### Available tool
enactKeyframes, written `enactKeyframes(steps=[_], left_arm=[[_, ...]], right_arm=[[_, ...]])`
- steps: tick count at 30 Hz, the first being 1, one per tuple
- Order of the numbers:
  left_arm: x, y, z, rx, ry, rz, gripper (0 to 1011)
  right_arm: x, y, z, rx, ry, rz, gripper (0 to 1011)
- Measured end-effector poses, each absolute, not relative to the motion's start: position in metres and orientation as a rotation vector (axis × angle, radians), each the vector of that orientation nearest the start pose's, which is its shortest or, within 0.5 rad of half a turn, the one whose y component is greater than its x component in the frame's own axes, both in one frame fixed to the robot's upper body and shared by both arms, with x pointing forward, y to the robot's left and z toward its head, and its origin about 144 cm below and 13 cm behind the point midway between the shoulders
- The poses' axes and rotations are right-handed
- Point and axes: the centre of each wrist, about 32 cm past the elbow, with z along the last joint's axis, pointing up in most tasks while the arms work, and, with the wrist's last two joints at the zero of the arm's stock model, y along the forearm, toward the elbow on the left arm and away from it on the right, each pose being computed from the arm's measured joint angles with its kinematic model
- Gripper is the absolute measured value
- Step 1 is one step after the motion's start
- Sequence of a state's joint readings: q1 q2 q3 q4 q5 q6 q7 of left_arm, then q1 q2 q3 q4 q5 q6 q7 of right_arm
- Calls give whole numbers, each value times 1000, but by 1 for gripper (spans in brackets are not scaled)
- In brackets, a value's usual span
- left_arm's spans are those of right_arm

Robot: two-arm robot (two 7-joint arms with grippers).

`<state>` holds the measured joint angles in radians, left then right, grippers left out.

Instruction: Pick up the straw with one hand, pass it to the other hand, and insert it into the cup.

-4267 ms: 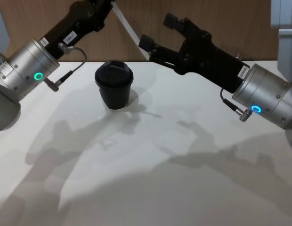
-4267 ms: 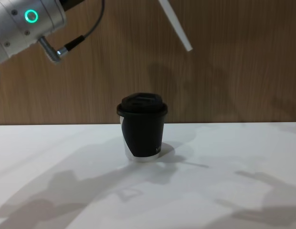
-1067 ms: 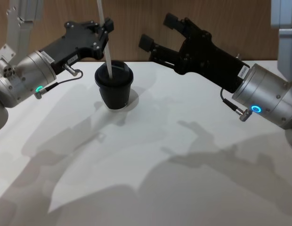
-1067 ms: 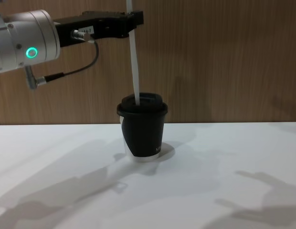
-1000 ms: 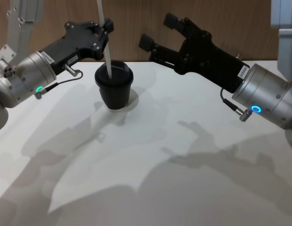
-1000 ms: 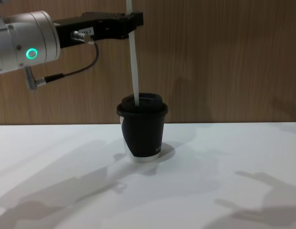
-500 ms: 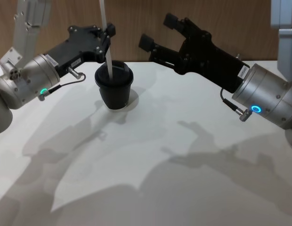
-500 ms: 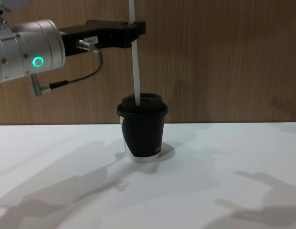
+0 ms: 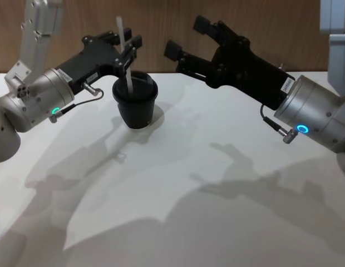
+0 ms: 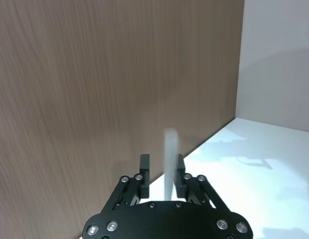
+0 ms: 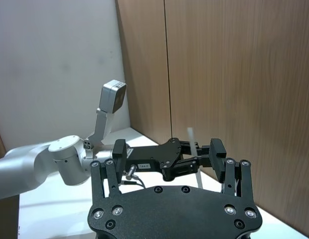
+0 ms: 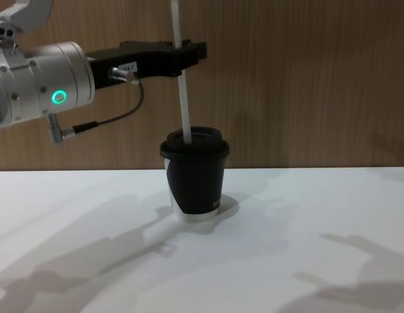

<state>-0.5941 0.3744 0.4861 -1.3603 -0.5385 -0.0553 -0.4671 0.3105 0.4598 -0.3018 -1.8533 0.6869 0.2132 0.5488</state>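
Looking down from the head: the thin white plastic straw (image 9: pixel 121 28) stood almost upright, its lower end in the lid of the small black paper cup (image 9: pixel 136 108) on the white table (image 9: pixel 217 194). The left gripper (image 9: pixel 127 45) flanked its upper part. The right gripper (image 9: pixel 188 36) hung spread wide and empty to the right of the cup.
Left wrist: the fingers (image 10: pixel 144 168) stood parted, with a clear gap on one side of the straw, so nothing was clamped; the head view left this unsettled.
Right wrist: its own jaws gaped with nothing between them.
Chest: side-on, it showed the straw's slight lean and its entry at the lid, which the wrist views lacked.
Handling: probably light, smooth and easily crushed; best pinched gently just above the lid.
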Motion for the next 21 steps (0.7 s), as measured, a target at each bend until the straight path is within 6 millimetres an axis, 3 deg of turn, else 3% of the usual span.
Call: enactKeyframes(steps=[3, 6, 10, 14, 21], left_arm=[[586, 223, 1271, -143, -197, 747, 311], [584, 225, 1269, -146, -185, 761, 457], [582, 227, 1269, -155, -177, 772, 542], [576, 233, 1267, -174, -165, 791, 707], [564, 243, 1264, -202, -139, 813, 912]], right_arm=[[492, -235, 1313, 217, -72, -557, 1001], [492, -235, 1313, 217, -72, -557, 1001], [492, -235, 1313, 217, -72, -557, 1001], [492, -235, 1313, 217, -73, -557, 1001], [492, -235, 1313, 217, -73, -557, 1001]])
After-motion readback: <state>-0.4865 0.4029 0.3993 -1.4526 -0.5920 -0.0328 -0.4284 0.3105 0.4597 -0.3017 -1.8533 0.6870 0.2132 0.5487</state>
